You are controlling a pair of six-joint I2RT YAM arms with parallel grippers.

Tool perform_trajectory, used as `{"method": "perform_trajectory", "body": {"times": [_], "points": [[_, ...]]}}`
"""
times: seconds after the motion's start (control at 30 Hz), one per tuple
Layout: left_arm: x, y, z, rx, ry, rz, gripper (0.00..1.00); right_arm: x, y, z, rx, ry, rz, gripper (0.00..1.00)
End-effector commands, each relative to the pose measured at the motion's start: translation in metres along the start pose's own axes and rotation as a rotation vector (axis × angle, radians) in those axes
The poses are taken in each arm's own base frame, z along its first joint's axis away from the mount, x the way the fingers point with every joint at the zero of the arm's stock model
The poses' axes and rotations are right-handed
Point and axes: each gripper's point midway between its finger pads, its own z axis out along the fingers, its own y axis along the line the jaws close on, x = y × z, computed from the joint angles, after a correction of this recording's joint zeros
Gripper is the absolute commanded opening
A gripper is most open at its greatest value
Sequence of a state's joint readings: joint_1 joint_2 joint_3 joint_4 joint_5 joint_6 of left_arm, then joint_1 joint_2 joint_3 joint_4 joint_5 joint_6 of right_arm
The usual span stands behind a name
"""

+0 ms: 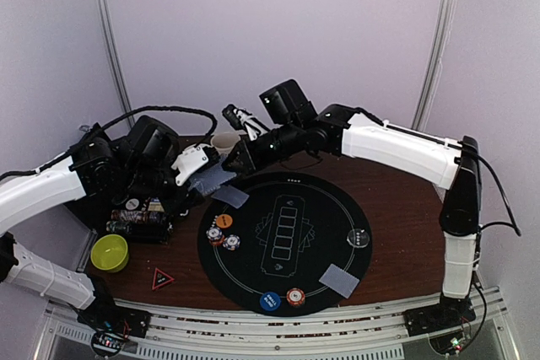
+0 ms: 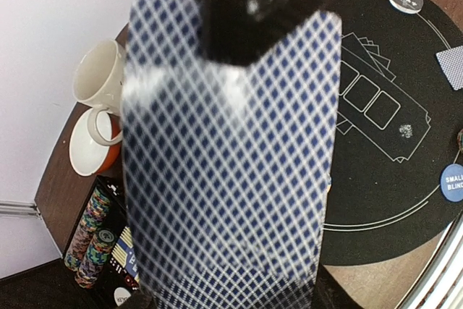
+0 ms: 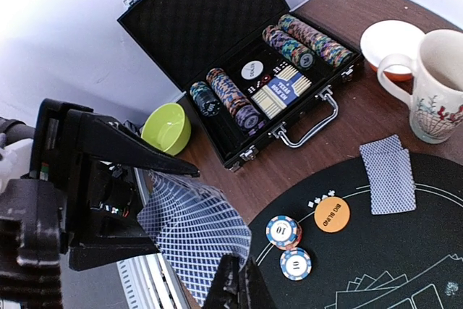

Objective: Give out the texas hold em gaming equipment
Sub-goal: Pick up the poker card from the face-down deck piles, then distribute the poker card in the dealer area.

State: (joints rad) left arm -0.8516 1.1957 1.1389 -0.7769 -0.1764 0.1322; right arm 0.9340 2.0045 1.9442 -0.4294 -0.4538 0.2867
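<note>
Over table (image 1: 403, 201), left gripper (image 3: 173, 209), right gripper (image 3: 236, 281) pinch cards (image 3: 194, 231).

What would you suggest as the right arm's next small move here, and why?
Probably pull the right tool back toward the mat, sliding the top card off the card stack in the left tool. The right jaws are shut on that card's edge, and the stack is gripped at the other end.

Orange disc (image 3: 332, 214) reads "BIG BLIND".
</note>
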Motion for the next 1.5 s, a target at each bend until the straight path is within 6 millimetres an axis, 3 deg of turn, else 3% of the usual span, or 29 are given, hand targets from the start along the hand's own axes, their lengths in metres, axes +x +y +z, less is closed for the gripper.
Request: {"method": "perform_trajectory", "body": {"times": [0.0, 0.1, 0.17, 0.23, 0.27, 0.3, 0.37, 0.6, 0.63, 0.73, 0.9, 1.0, 1.1, 1.27, 1.47], "points": [[-0.010, 0.005, 0.000, -0.024, -0.047, -0.055, 0.52, -0.024, -0.012, -0.051, 0.114, -0.088, 0.017, 0.00], [-0.007, 0.009, 0.003, -0.048, -0.031, -0.081, 0.52, -0.032, -0.024, -0.080, 0.146, -0.162, 0.106, 0.00], [-0.005, 0.011, 0.005, -0.067, -0.022, -0.101, 0.52, -0.028, -0.042, -0.103, 0.188, -0.213, 0.228, 0.00], [-0.004, 0.012, 0.007, -0.075, -0.012, -0.117, 0.52, -0.012, -0.063, -0.128, 0.237, -0.271, 0.358, 0.00], [-0.003, 0.012, 0.008, -0.077, -0.008, -0.123, 0.52, 0.012, -0.080, -0.136, 0.281, -0.283, 0.436, 0.00], [-0.002, 0.013, 0.010, -0.080, -0.002, -0.132, 0.52, 0.019, -0.083, -0.157, 0.299, -0.346, 0.490, 0.00], [-0.002, 0.013, 0.012, -0.084, 0.001, -0.141, 0.52, 0.058, -0.098, -0.173, 0.368, -0.384, 0.607, 0.00], [-0.007, 0.014, 0.012, -0.081, -0.018, -0.142, 0.52, 0.222, -0.137, -0.192, 0.477, -0.446, 1.158, 0.00], [-0.009, 0.014, 0.011, -0.081, -0.021, -0.141, 0.52, 0.227, -0.137, -0.197, 0.477, -0.478, 1.204, 0.00], [-0.009, 0.015, 0.009, -0.083, -0.025, -0.136, 0.52, 0.249, -0.133, -0.200, 0.526, -0.483, 1.236, 0.00], [-0.009, 0.017, 0.006, -0.092, -0.030, -0.129, 0.52, 0.286, -0.120, -0.182, 0.494, -0.400, 1.333, 0.00], [-0.010, 0.017, 0.006, -0.093, -0.030, -0.126, 0.52, 0.311, -0.116, -0.183, 0.542, -0.344, 1.364, 0.00], [-0.010, 0.017, 0.006, -0.095, -0.028, -0.123, 0.52, 0.319, -0.110, -0.185, 0.543, -0.342, 1.358, 0.00], [-0.010, 0.018, 0.007, -0.099, -0.026, -0.116, 0.52, 0.337, -0.107, -0.169, 0.498, -0.297, 1.405, 0.00], [-0.010, 0.018, 0.005, -0.097, -0.030, -0.112, 0.52, 0.353, -0.110, -0.172, 0.532, -0.284, 1.418, 0.00]]}}
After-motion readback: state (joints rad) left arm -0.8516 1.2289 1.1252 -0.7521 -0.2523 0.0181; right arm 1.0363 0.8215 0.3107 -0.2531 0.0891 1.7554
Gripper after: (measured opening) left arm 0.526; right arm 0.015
